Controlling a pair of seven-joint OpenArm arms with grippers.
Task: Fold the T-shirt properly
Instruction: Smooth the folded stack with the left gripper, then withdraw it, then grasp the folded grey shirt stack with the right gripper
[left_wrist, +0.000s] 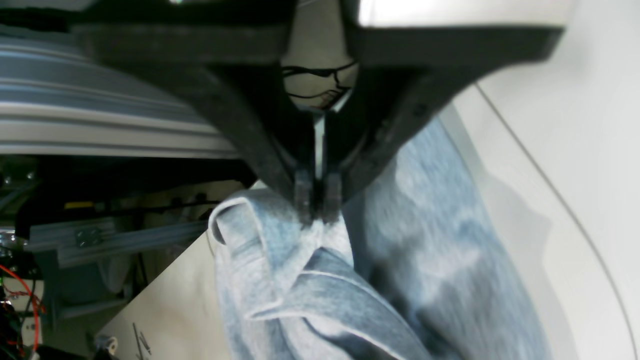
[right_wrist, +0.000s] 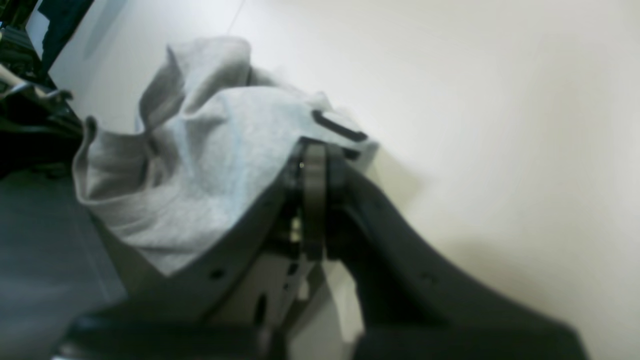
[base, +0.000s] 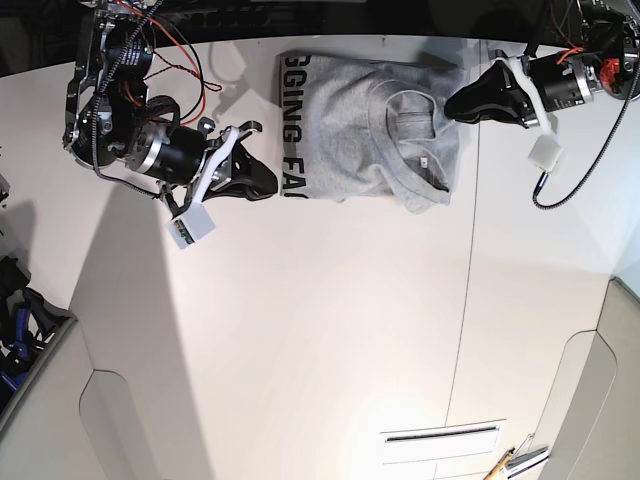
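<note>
The heather-grey T-shirt (base: 370, 125), soft and rumpled with black block letters, is spread partly folded on the smooth white table (base: 330, 330). Cloth is pinched by the left gripper (left_wrist: 317, 212) and the right gripper (right_wrist: 314, 150).

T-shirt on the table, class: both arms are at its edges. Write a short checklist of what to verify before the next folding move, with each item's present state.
1. Left end effector pinching the T-shirt: ok, jaws shut on grey fabric.
2. Right end effector gripping the cloth: ok, closed on an edge near the black lettering.
3. Shirt lying flat: not ok, bunched around the collar.
4. Fold edges aligned: cannot tell.
5. Cable away from the shirt: ok.
6. Bare table for laying the fold: ok.
</note>
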